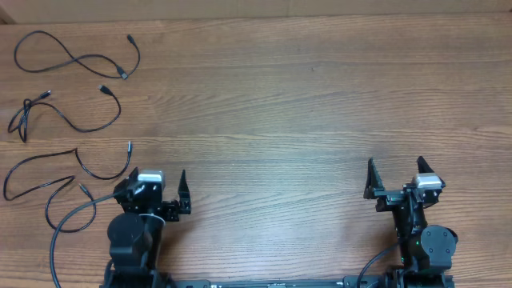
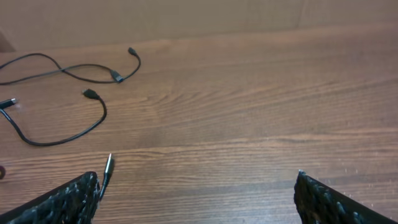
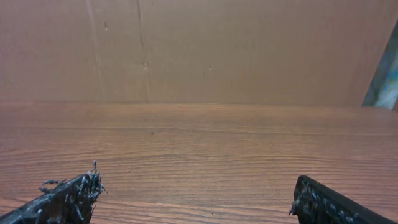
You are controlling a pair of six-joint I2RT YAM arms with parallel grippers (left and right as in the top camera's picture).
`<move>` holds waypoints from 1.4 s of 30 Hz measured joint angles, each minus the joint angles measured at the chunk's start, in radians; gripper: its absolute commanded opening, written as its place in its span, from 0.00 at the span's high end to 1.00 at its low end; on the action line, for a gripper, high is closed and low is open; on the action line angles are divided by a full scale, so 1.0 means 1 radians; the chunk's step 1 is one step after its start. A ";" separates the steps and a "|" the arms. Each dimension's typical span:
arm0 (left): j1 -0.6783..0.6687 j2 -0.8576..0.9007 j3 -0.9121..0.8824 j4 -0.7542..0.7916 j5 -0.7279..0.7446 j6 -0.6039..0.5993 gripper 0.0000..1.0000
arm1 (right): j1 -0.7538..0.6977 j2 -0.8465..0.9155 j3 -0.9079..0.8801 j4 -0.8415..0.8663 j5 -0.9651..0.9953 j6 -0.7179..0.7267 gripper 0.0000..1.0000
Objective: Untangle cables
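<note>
Holding left end effector (image 1: 152, 182) and right end effector (image 1: 396, 166) wide open and empty, I am waiting at the frame's lower edge. Cables (image 1: 122, 74) are lying at the upper left of the worktop (image 1: 280, 104), mostly separated; the lowest pair (image 1: 104, 177) may be crossing. No readable writing is showing.

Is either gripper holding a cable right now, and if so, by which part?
Nothing is held. The left gripper and right gripper are both open and empty; the cables lie untouched.
</note>
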State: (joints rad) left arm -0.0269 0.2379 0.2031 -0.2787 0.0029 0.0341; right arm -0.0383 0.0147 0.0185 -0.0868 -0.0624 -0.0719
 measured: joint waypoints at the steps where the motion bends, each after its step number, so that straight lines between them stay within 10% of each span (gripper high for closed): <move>1: 0.000 -0.017 -0.015 0.006 0.000 -0.011 0.00 | 0.000 0.000 0.000 -0.001 0.000 0.000 0.00; 12: 0.000 -0.138 -0.168 0.152 -0.032 -0.141 0.00 | 0.000 0.000 0.000 0.000 0.000 0.000 0.00; 42: 0.000 -0.223 -0.192 0.214 -0.129 -0.031 0.00 | 0.000 0.000 0.000 -0.001 0.000 -0.001 0.00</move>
State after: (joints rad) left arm -0.0269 0.0147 0.0113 -0.0647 -0.1261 0.0032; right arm -0.0387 0.0147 0.0185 -0.0875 -0.0620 -0.0727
